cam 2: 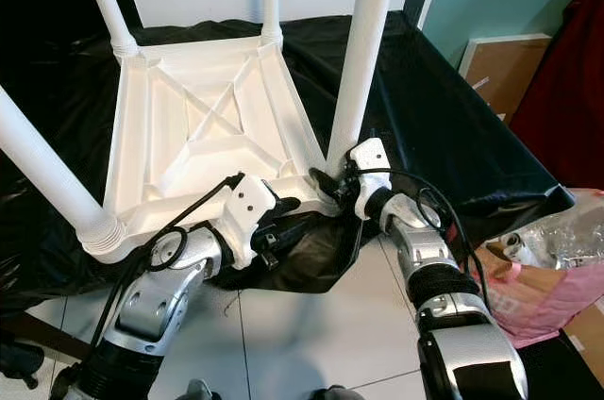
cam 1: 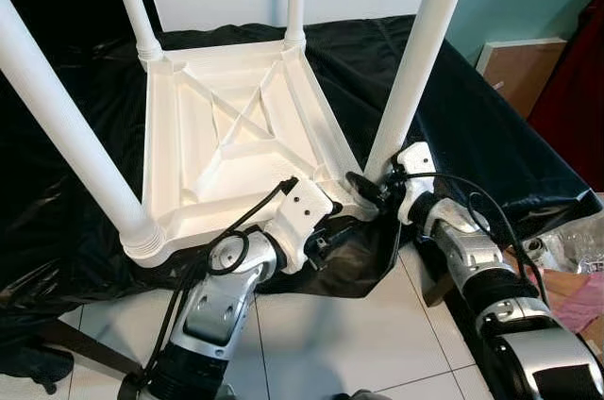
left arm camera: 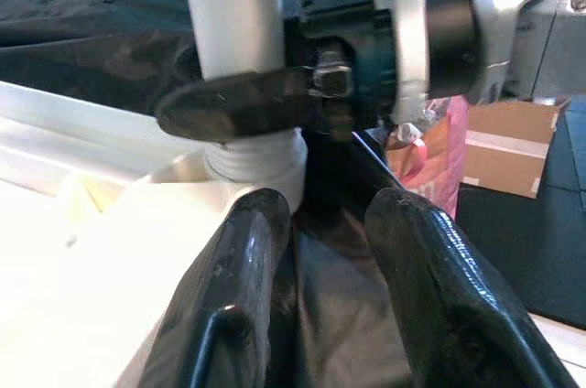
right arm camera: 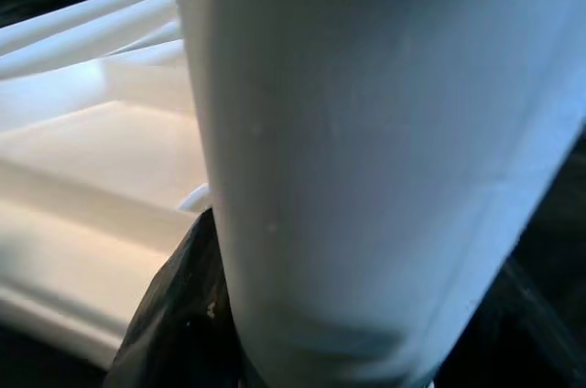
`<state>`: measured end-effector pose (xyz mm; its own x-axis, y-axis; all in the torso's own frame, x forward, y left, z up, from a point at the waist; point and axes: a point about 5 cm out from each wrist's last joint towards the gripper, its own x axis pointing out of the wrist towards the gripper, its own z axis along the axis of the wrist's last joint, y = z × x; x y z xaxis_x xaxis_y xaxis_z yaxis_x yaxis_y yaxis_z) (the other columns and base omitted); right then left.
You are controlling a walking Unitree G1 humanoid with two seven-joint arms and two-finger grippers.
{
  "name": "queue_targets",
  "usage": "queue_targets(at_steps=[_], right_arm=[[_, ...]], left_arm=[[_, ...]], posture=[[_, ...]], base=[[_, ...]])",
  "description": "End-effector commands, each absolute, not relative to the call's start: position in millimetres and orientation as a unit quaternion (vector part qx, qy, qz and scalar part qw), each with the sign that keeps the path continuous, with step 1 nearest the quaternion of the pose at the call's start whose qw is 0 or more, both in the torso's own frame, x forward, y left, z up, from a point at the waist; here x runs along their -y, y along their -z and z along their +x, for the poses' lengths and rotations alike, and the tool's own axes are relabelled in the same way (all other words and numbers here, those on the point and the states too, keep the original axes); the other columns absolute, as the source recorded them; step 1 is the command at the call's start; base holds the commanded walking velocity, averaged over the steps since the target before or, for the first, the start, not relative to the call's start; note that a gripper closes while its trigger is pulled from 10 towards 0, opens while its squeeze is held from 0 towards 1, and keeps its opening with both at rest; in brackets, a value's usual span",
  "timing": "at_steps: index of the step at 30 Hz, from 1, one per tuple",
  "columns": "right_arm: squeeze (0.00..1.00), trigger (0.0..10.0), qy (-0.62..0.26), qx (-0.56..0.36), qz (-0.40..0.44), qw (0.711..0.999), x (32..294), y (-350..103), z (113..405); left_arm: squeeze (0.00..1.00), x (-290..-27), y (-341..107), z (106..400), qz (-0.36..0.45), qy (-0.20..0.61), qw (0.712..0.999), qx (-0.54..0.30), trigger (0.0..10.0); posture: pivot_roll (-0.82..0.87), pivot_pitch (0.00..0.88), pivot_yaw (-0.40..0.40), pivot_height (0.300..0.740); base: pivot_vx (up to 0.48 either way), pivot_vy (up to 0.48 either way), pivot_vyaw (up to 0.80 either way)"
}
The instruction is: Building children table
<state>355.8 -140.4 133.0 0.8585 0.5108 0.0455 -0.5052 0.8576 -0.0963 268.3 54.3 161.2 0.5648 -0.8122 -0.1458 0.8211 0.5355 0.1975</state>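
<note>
Lying upside down on black sheet: white table, four legs up. Clamping near-right leg at its base: right gripper. Hovering beside that corner, fingers apart: left gripper.

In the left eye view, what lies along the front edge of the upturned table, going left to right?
Near-left table leg → left gripper at the table's front rim → near-right table leg, with the right gripper closed around its base.
</note>
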Motion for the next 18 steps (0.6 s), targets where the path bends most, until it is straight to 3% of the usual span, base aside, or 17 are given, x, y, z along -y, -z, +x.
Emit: queue_targets(at_steps=[1,7,13,18], right_arm=[[0.00,10.0,-0.213,-0.010,-0.029,0.977,142.6,-112.1,350.1],[0.00,10.0,-0.178,-0.014,-0.017,0.984,139.9,-108.5,348.1],[0.00,10.0,-0.022,-0.023,0.048,0.998,122.3,-98.8,338.0],[0.00,10.0,-0.036,-0.002,0.055,0.998,107.7,-105.7,335.6]], left_arm=[[0.00,-56.0,-161.3,269.3,0.123,0.426,0.896,-0.013,10.0],[0.00,-55.5,-160.9,268.4,0.122,0.427,0.896,-0.013,10.0],[0.00,-54.0,-160.5,267.9,0.119,0.428,0.896,-0.012,10.0],[0.00,-52.1,-160.5,267.9,0.119,0.431,0.894,-0.011,10.0]], posture=[[0.03,0.071,-0.061,0.740],[0.03,0.070,-0.060,0.740],[0.03,0.058,-0.063,0.740],[0.03,0.060,-0.061,0.740]], base=[[0.000,0.000,0.00],[0.000,0.000,0.00],[0.000,0.000,0.00],[0.000,0.000,0.00]])
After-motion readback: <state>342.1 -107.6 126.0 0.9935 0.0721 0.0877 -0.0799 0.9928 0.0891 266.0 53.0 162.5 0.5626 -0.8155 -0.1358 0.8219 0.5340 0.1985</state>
